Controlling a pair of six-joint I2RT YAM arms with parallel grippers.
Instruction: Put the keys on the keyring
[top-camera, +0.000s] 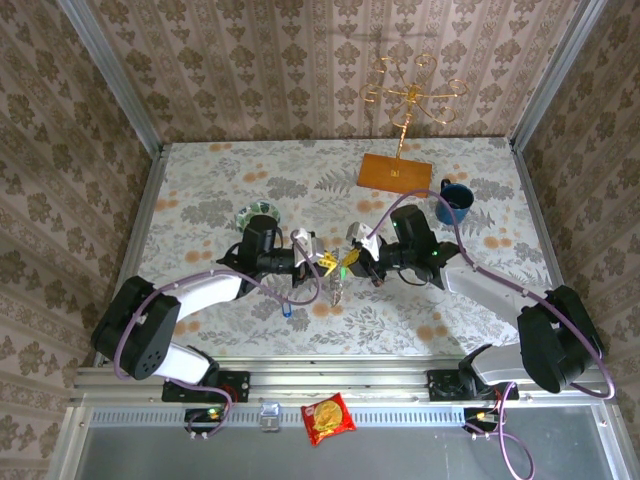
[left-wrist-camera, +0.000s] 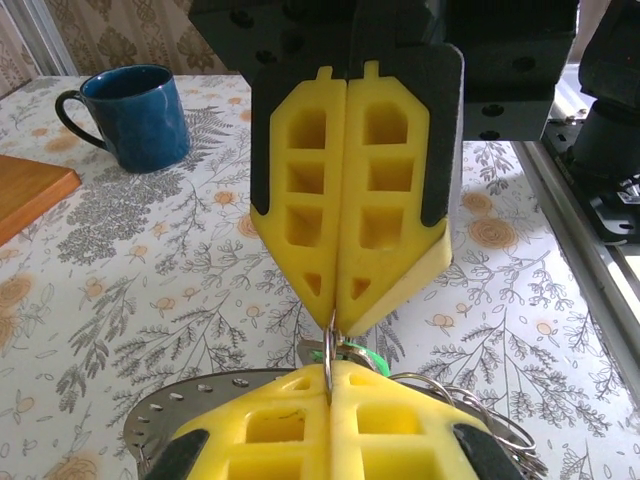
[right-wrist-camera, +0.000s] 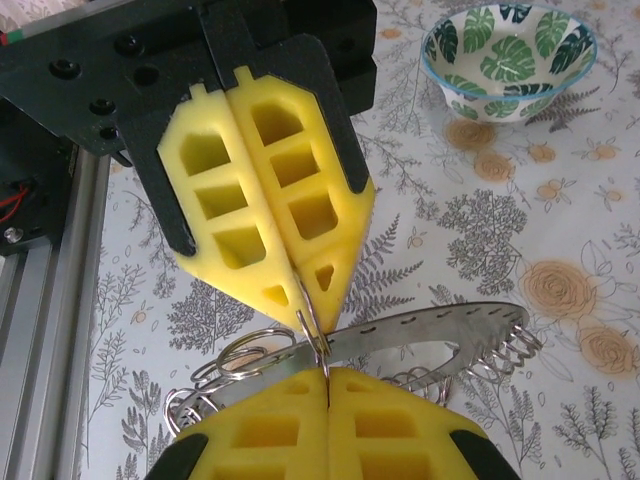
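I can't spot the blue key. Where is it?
Top view: the blue key lies loose on the table, left of centre, between the left gripper and the near edge.

The table (top-camera: 200, 180) has a cream cloth printed with grey ferns and orange flowers. The mug (left-wrist-camera: 135, 115) is dark blue, the bowl (right-wrist-camera: 508, 50) white with green leaves and a blue rim, and the keyring (right-wrist-camera: 420, 325) silver-grey. One key (left-wrist-camera: 355, 352) is green and the other key (top-camera: 287, 312) blue, while the left gripper (top-camera: 327, 262) and right gripper (top-camera: 351, 259) have yellow pads on black.
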